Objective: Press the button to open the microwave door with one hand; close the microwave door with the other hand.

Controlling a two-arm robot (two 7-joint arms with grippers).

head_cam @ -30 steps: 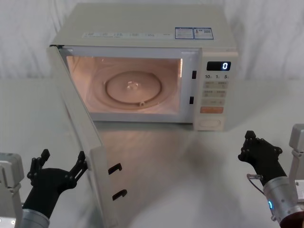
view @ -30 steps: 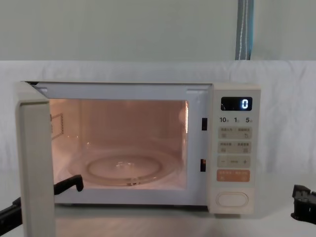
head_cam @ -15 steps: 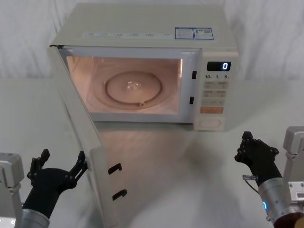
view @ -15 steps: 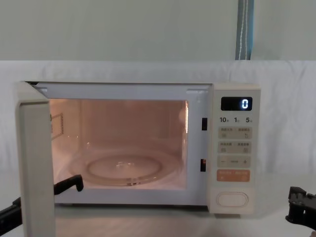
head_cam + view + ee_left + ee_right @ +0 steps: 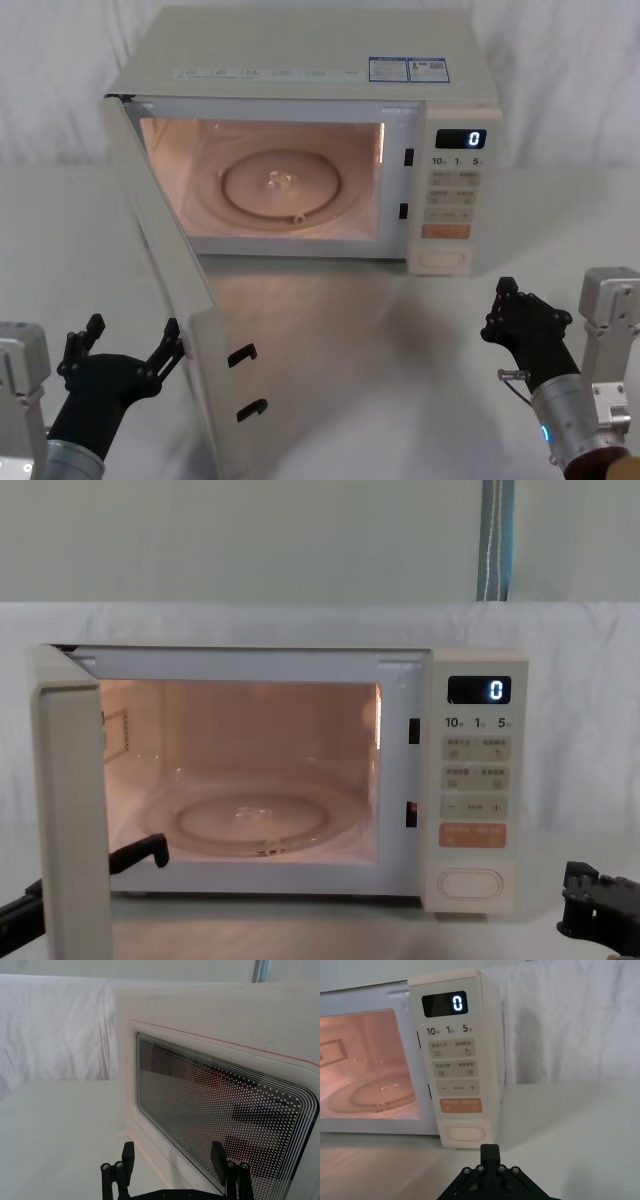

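Left gripper (image 5: pixel 125 350) sat nearest the robot, on the outer side of the open microwave door (image 5: pixel 165 290), jaws spread wide, one fingertip (image 5: pixel 172 335) just beside or touching the door's free edge; can't tell which. In the left wrist view the jaws faced the door's dotted window (image 5: pixel 220 1110) from close by. Right gripper (image 5: pixel 520 318) hovered low over the surface (image 5: pixel 400 350), in front of the microwave (image 5: pixel 300 140) on the control-panel side, jaws pressed together, apart from everything.

Door stood swung well out on its hinge side, two latch hooks (image 5: pixel 243 355) showing on its inner face near the free edge. Farther back, the cavity was lit, with the glass turntable (image 5: pixel 280 185) inside. Button (image 5: pixel 442 260) sat lowest on the panel, under the orange key (image 5: pixel 445 231); display (image 5: pixel 460 139) read "0".

Judgement: opening looked done, closing remained. Door should be stiff and light and swing freely on the hinge, so no grasp needed. Push flat on the outer face near the free edge, away from the hinge, for leverage. Smooth plastic may let a fingertip slide. The last bit likely needs a firm push to click the hooks. The microwave could shift on the cloth if shoved hard.
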